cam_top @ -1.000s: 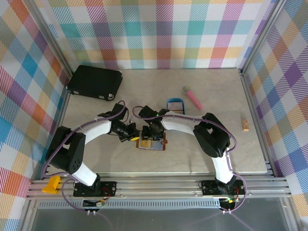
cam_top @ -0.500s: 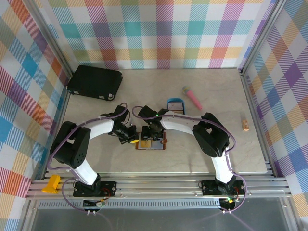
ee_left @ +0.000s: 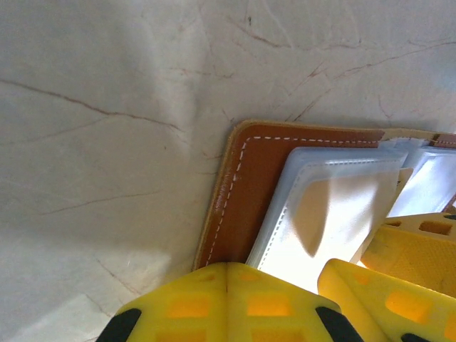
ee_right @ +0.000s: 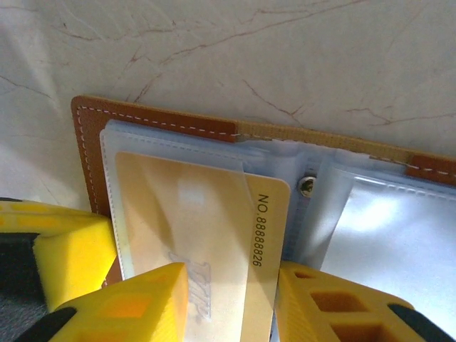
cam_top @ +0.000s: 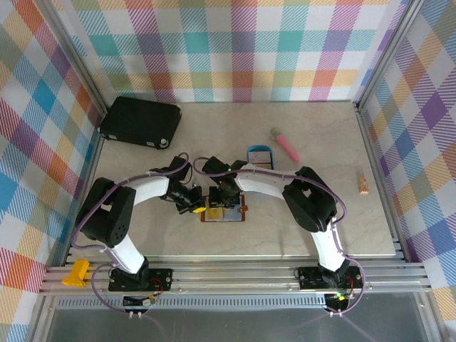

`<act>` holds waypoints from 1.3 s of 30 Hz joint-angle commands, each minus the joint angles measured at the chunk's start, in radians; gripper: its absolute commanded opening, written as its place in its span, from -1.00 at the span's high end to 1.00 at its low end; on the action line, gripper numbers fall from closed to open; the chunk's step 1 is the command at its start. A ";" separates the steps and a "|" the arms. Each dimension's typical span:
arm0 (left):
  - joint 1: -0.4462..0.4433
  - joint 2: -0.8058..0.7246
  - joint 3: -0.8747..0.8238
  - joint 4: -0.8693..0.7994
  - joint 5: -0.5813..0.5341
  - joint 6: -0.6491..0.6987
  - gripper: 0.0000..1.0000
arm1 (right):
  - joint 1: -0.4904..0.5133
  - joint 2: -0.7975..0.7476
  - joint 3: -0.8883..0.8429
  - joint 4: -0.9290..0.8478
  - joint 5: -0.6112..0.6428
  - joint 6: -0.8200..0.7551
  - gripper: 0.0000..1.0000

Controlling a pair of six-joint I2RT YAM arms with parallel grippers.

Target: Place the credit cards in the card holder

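Number: "NO.88888826", printed in dark characters on the gold card [ee_right: 214,235].
Position: it runs along the card's edge nearest the centre fold of the card holder [ee_right: 157,122], the card partly tucked into a clear pocket.
Second mark: pale raised lettering [ee_right: 201,279] on the same card, farther from the holder's stitched rim, too faint to read.

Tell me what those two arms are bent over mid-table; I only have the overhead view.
Observer: An open brown leather card holder, lined with clear plastic pockets.
Visitor: Is anything inside it?
Observer: A flat beige plastic card lies partly under one pocket's film, with the end bearing its printed number sticking out.
Visitor: What about the arm on the left?
Observer: The left gripper has its yellow jaws closed together, right at the holder's stitched edge.
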 commanded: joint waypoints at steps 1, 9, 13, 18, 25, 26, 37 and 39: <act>0.009 0.032 -0.004 -0.038 -0.027 0.005 1.00 | 0.015 0.027 0.044 -0.030 0.001 -0.021 0.28; 0.013 0.034 -0.002 -0.038 -0.025 0.006 1.00 | 0.023 0.042 0.064 -0.028 -0.028 -0.021 0.28; 0.015 0.031 -0.004 -0.038 -0.023 0.005 1.00 | 0.023 0.039 0.064 -0.024 -0.033 -0.021 0.29; 0.017 0.030 -0.004 -0.039 -0.026 0.006 1.00 | 0.024 0.013 0.048 -0.016 -0.025 -0.020 0.27; 0.023 0.032 0.007 -0.063 -0.046 0.024 1.00 | 0.006 -0.084 0.005 -0.024 0.006 -0.027 0.15; 0.023 0.032 0.007 -0.063 -0.047 0.026 1.00 | 0.002 -0.097 -0.003 -0.024 0.011 -0.027 0.15; 0.027 0.022 0.020 -0.070 -0.042 0.049 1.00 | -0.054 -0.151 -0.031 -0.089 0.089 -0.268 0.15; 0.027 0.021 0.020 -0.068 -0.036 0.049 1.00 | -0.062 -0.152 -0.060 -0.062 0.079 -0.359 0.15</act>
